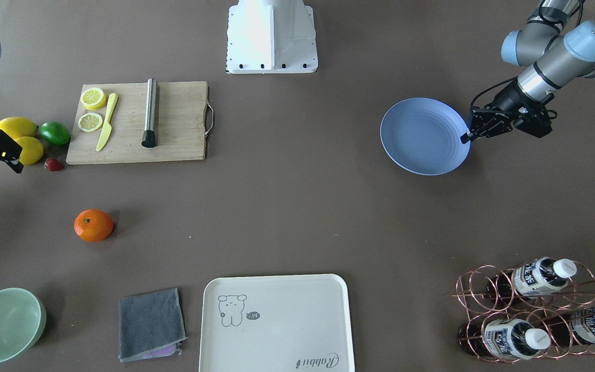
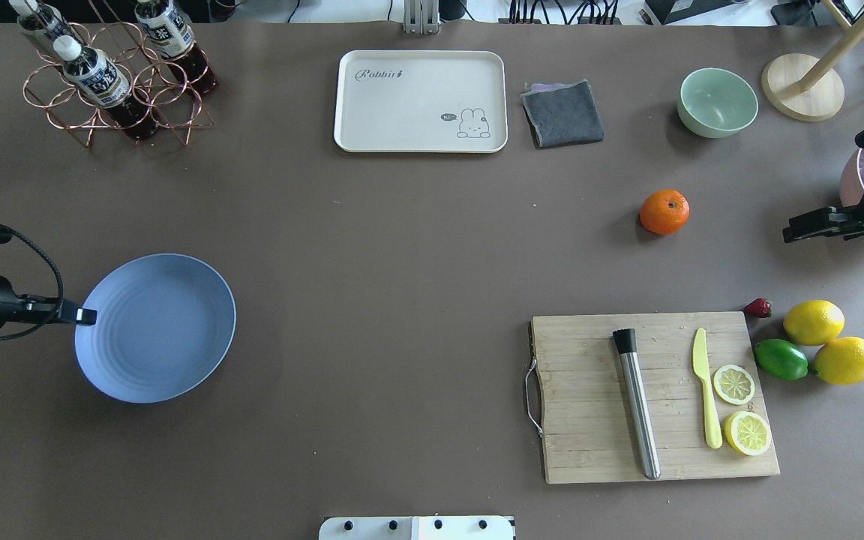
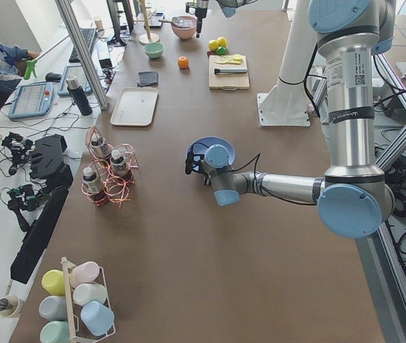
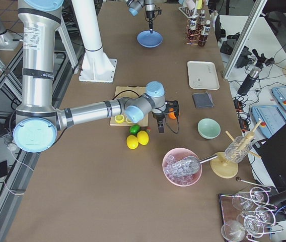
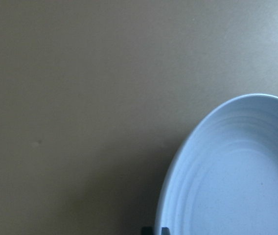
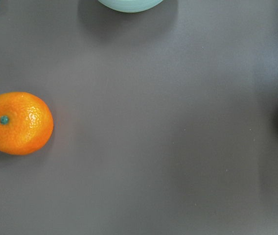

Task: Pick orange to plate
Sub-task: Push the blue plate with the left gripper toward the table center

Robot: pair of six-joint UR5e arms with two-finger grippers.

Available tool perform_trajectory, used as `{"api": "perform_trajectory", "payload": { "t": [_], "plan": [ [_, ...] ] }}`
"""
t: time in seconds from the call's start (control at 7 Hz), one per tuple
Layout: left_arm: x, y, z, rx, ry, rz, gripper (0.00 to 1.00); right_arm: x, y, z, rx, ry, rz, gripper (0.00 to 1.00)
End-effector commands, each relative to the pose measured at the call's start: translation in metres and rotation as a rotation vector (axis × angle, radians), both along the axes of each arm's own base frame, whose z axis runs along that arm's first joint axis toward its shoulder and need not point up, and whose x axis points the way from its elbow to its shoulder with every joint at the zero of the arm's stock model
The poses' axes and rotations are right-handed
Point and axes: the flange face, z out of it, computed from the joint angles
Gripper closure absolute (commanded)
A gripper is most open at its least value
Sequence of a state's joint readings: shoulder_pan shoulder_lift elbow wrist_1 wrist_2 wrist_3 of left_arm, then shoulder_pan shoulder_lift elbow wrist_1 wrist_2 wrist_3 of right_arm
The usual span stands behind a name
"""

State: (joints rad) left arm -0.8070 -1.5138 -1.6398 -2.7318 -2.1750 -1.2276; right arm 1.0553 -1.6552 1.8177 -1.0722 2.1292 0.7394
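The orange (image 2: 664, 211) lies alone on the brown table between the mint bowl and the cutting board; it also fills the left of the right wrist view as the orange (image 6: 17, 123). My right gripper (image 2: 792, 229) hovers a short way to its right, pointing toward it, and looks open with nothing held. Far across the table sits the blue plate (image 2: 158, 330), with nothing on it. My left gripper (image 2: 87, 316) is shut, its tips at the plate's (image 5: 237, 181) near-left rim; whether they pinch the rim is unclear.
A wooden cutting board (image 2: 589, 442) carries lemon slices, a yellow knife and a steel tool. Two lemons (image 2: 814, 322), a lime (image 2: 781, 359) and a strawberry lie beside it. A mint bowl (image 2: 717, 101), grey cloth (image 2: 562, 113), cream tray (image 2: 421, 101) and bottle rack (image 2: 113, 82) line the far edge.
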Motion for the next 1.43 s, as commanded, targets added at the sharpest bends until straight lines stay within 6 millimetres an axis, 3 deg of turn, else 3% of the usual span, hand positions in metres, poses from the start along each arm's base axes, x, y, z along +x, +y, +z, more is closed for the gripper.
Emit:
{"api": "perform_trajectory", "payload": {
  "t": [0.0,0.29,0.43,0.57,0.86,1.0,1.14,1.29],
  "plan": [
    [0.076,-0.058,-0.115,-0.075,0.061,-0.019,1.00,0.000,-0.001,-0.001,0.001,-0.001,0.000,0.02],
    [0.176,-0.058,-0.208,-0.111,-0.001,-0.041,1.00,0.000,-0.001,-0.001,0.002,-0.001,0.002,0.02],
    [0.213,-0.047,-0.231,-0.105,-0.044,-0.060,1.00,0.000,-0.001,-0.001,0.002,0.000,0.001,0.02],
    [0.240,-0.051,-0.237,-0.096,-0.066,-0.087,1.00,-0.001,-0.002,-0.001,0.003,0.000,0.001,0.02],
    [0.258,-0.049,-0.228,-0.097,-0.086,-0.085,1.00,-0.002,-0.003,-0.003,0.005,-0.002,0.000,0.02],
    [0.263,-0.042,-0.229,-0.090,-0.083,-0.075,0.78,-0.003,-0.004,-0.004,0.006,-0.003,0.000,0.02],
    [0.260,-0.042,-0.231,-0.082,-0.082,-0.077,0.02,-0.004,-0.005,-0.004,0.007,-0.004,-0.001,0.02],
    [0.235,-0.056,-0.239,-0.071,-0.066,-0.107,0.02,-0.008,-0.012,-0.017,0.022,-0.016,-0.002,0.02]
  ]
}}
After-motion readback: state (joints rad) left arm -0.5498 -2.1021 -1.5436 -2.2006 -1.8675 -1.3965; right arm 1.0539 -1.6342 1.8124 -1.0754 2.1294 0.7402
